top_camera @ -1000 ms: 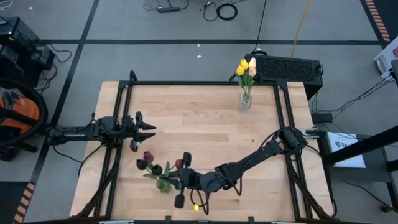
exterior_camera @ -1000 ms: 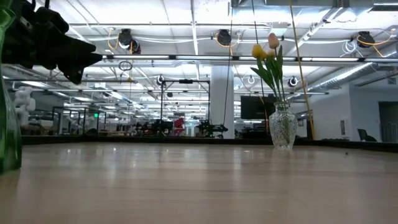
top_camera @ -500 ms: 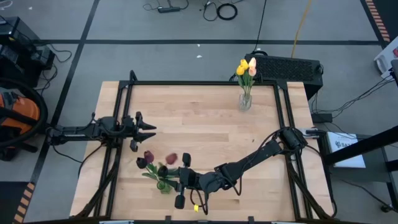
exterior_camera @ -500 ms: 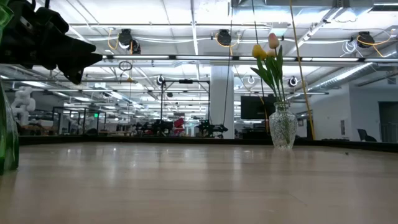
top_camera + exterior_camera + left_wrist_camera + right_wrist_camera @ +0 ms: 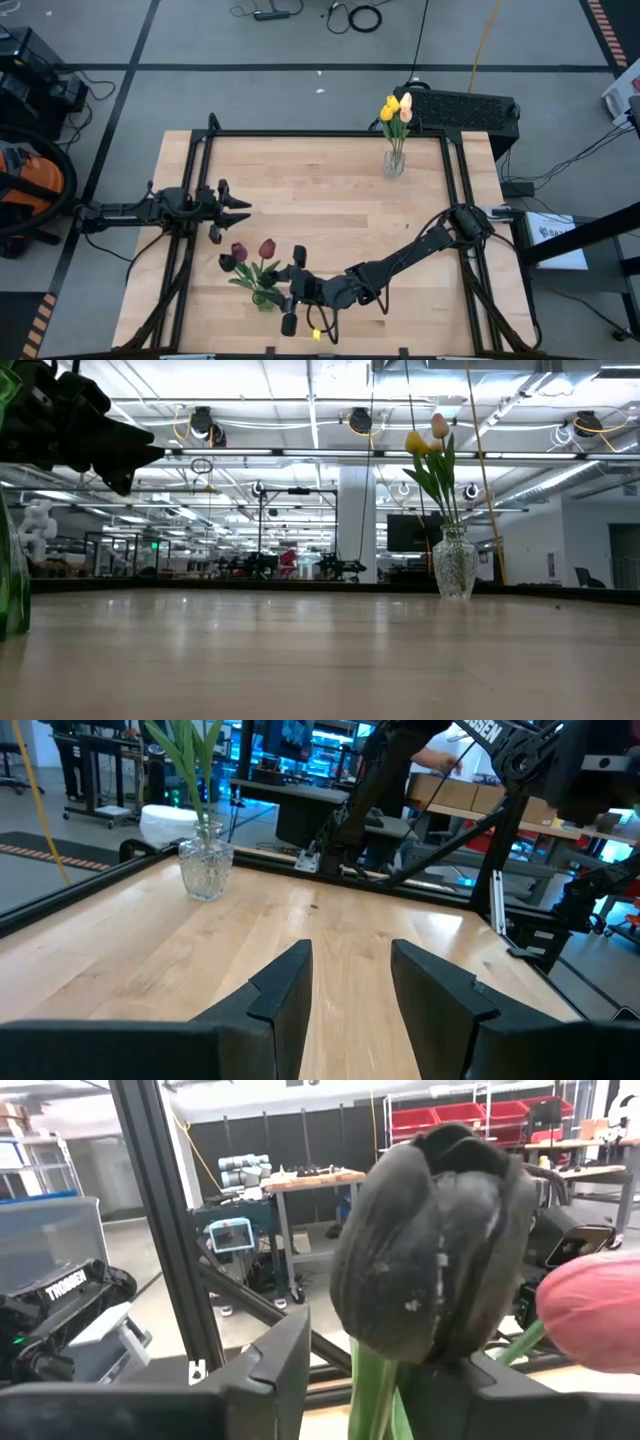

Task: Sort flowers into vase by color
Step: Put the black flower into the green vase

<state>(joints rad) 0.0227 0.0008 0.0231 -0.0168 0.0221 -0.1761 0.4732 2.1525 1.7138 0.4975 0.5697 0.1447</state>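
Now, by parts:
Landmark: clear glass vase [image 5: 394,162] at the table's [image 5: 330,210] far edge, already holding yellow and peach tulips [image 5: 397,111].
Dark tulips: bunch [image 5: 248,262] standing in a green glass vase well apart from that clear vase, at the near-left part of the table — dark red and near-black heads, green stems and leaves.
Right gripper [image 5: 290,298]: high beside the bunch, on its vase-ward side; fingers parted around the stems, a near-black head [image 5: 435,1250] filling its wrist view. Whether it pinches a stem — cannot tell.
Left gripper [image 5: 237,208]: idle, fingers spread, holding nothing, left of the bunch and far from the clear vase.
Handling: likely light and floppy; thin wire-like stems probably bend and slip, heads crush easily.
Where to hold: mid-stem, below the head, above the leaves.
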